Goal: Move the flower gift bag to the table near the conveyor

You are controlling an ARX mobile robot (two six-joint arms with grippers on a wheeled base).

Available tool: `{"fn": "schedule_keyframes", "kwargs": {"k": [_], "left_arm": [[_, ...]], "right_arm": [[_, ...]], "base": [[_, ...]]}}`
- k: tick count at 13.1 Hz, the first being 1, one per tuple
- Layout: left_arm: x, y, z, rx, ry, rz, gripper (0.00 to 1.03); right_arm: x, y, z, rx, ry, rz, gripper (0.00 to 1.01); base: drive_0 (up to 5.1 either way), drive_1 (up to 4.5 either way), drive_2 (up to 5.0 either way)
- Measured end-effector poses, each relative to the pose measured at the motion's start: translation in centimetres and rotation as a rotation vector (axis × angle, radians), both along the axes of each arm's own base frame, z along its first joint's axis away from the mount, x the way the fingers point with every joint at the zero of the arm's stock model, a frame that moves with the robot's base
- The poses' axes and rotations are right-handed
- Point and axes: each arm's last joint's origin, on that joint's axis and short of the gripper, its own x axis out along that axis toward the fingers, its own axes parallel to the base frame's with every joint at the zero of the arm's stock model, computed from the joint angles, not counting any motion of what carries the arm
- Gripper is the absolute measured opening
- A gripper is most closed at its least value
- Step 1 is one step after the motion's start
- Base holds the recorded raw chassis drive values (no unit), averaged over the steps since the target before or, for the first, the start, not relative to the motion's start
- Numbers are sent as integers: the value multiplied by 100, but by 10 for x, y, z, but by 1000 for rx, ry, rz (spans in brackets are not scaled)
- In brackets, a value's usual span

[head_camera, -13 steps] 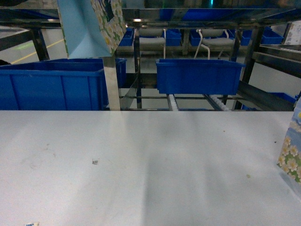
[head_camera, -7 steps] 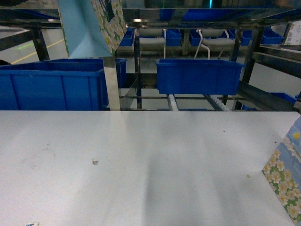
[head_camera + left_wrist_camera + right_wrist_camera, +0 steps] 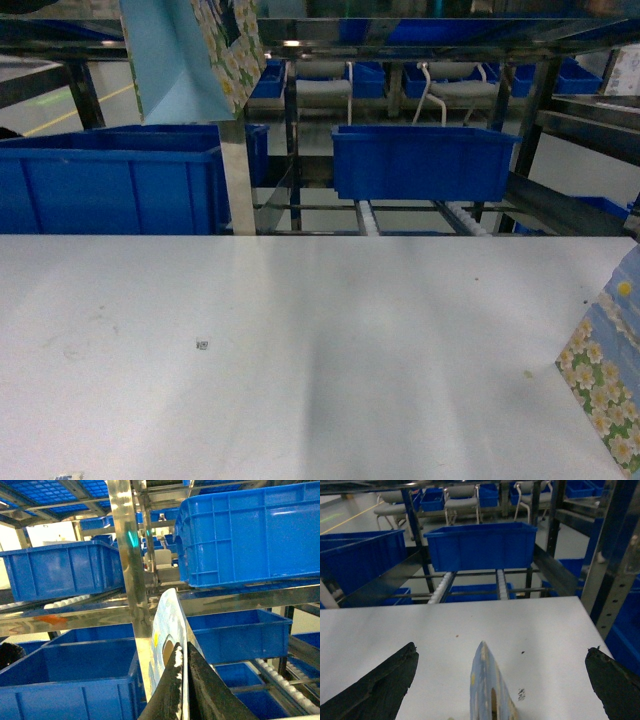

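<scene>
well, left claw [image 3: 181, 690] pinches bag [image 3: 167, 635] (no lettering).

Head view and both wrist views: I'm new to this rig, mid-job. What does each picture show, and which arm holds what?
This is a wheeled robot with two arms, each ending in jaws. The head view looks forward from the robot, over the white table to the conveyor rack with its blue bins. The left wrist view looks along the left arm. Its jaws are shut on the edge of a raised gift bag, which is the bag at top left in the head view. The right wrist view shows the right jaws wide open on either side of a second gift bag, which is at the table's right edge in the head view.
</scene>
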Motion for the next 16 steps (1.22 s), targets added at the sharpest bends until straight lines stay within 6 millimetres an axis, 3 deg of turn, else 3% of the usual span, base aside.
{"fn": "schedule_keyframes", "kwargs": {"k": [3, 9, 11, 13, 16], "left_arm": [[0, 0, 0, 0, 0, 0, 2], [0, 0, 0, 0, 0, 0, 2], [-1, 5, -3, -20, -12, 22, 2], [-3, 21, -23, -44, -3, 103, 2], [11, 33, -49, -47, -17, 128, 2]], "right_arm": [[-16, 0, 35, -83, -61, -90, 98], [-90, 11, 78, -133, -82, -158, 98], [-89, 10, 79, -133, -81, -163, 98], [-89, 10, 78, -133, -81, -163, 98], [-89, 10, 78, -133, -80, -163, 98]], "base": [[0, 0, 0], [0, 0, 0], [0, 0, 0], [0, 0, 0], [0, 0, 0]]}}
